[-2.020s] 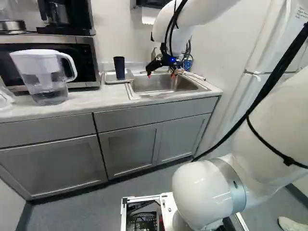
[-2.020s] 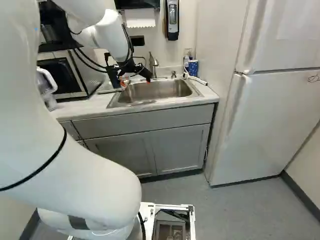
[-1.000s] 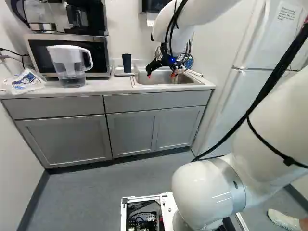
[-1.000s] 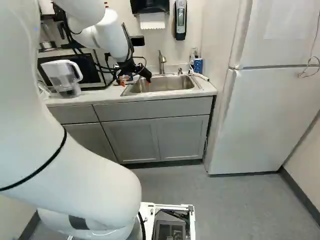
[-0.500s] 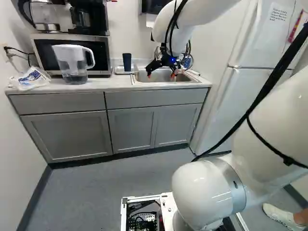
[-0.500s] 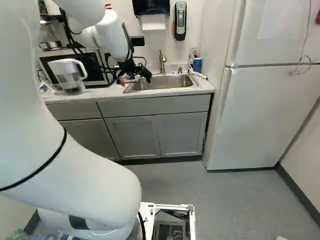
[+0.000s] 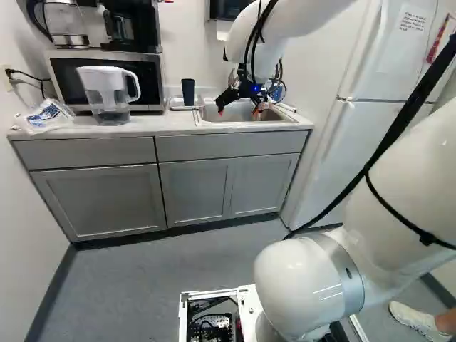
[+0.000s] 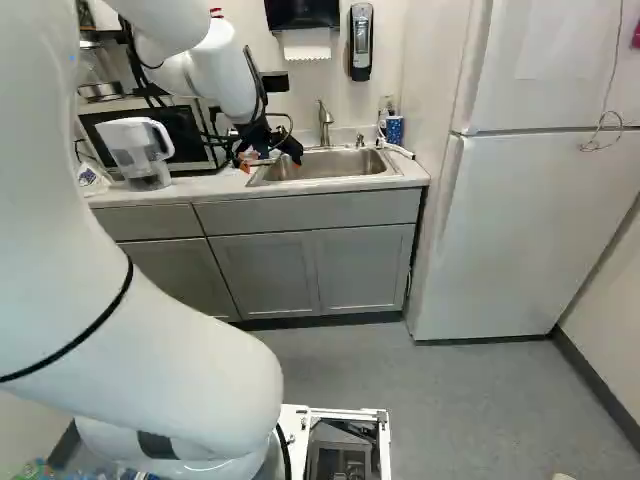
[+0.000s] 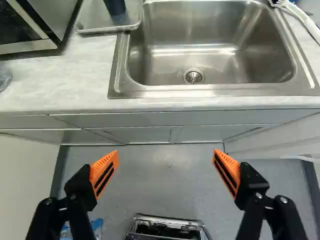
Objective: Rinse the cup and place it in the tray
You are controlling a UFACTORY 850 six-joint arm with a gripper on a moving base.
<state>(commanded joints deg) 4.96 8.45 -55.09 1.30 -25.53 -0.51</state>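
My gripper (image 7: 239, 110) hangs in front of the sink (image 7: 246, 117) in the left base view. In the wrist view the gripper (image 9: 166, 159) is open wide, nothing between its orange pads, with the floor showing beyond them. A dark blue cup (image 7: 188, 91) stands upright on a shallow, light tray (image 7: 177, 107) left of the sink. The wrist view has the cup (image 9: 115, 6) only in part, on the tray (image 9: 90, 20) beside the sink basin (image 9: 200, 40), well ahead of the fingers.
A faucet (image 8: 325, 122) rises behind the sink. On the counter (image 7: 160, 126) stand a water pitcher (image 7: 107, 92) and a microwave (image 7: 68, 75). A blue patterned container (image 8: 394, 130) and a white hose (image 8: 398, 150) lie by the sink's right side. The fridge (image 8: 530, 240) stands right of the cabinets.
The base has moved back from the counter and turned slightly, and is now at rest. Arm pose looks unchanged, gripper still open; the cup has stayed on the tray.
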